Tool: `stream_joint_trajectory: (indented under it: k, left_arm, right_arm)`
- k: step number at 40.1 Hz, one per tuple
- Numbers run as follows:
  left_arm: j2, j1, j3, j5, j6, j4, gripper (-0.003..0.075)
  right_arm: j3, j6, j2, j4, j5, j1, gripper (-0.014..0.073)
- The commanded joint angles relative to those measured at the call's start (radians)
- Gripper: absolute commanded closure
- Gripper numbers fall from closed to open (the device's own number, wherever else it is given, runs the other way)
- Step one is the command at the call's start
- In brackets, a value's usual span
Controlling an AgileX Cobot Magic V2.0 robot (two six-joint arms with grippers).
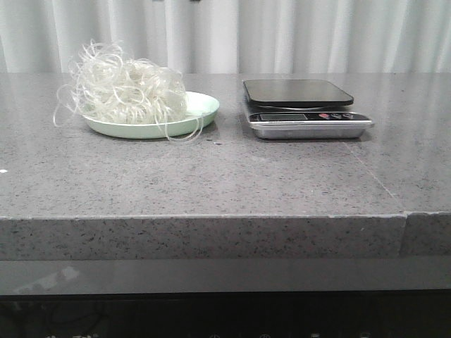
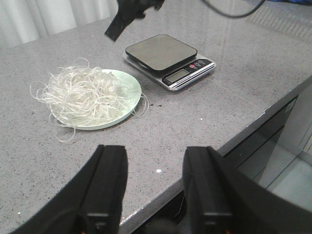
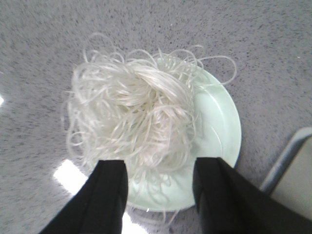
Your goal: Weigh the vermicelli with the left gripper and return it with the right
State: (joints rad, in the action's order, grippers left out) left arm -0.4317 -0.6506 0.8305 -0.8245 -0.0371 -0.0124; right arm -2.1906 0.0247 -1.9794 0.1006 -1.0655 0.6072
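The vermicelli (image 1: 130,91) is a fluffy whitish nest heaped on a pale green plate (image 1: 203,107) at the table's left, with loose loops hanging over the rim. A steel kitchen scale (image 1: 303,105) with a bare dark platform stands to its right. In the left wrist view my left gripper (image 2: 156,152) is open and empty above the table's front edge, well short of the vermicelli (image 2: 83,92) and the scale (image 2: 163,51). My right gripper (image 3: 160,165) is open, looking down over the vermicelli (image 3: 131,112) and the plate (image 3: 222,131), holding nothing. Only the right gripper's fingertips show in the front view, at the top edge.
A dark part of the right arm (image 2: 130,17) hangs above the plate and scale in the left wrist view. The grey speckled table (image 1: 225,176) has a seam at its front right. A white curtain (image 1: 225,35) closes off the back.
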Motion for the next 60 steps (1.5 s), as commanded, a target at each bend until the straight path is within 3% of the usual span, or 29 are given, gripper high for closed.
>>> stream_joint_trajectory:
  k: [1,13,35,53,60]
  left_arm:
    - [-0.008,-0.008,0.025,0.073,-0.002,-0.005,0.0344]
    - [-0.008,-0.008,0.025,0.073,-0.002,-0.005,0.0344]
    - [-0.008,-0.008,0.025,0.073,-0.002,-0.005,0.0344]
    - [-0.008,-0.008,0.025,0.073,-0.002,-0.005,0.0346]
    - [-0.008,-0.008,0.025,0.073,-0.002,-0.005,0.0422]
  right_arm:
    - [0.011,-0.043,0.134,-0.015,0.025,-0.007,0.0155]
    - [0.367,-0.046,0.454,-0.037,0.193,-0.006,0.0155]
    - [1.001,-0.046,1.074,-0.073,0.214,-0.006,0.0155]
    - [1.287,-0.046,1.447,-0.073,0.192,-0.006,0.0158]
    - [1.304,-0.046,1.479,-0.074,0.184,-0.006,0.0285]
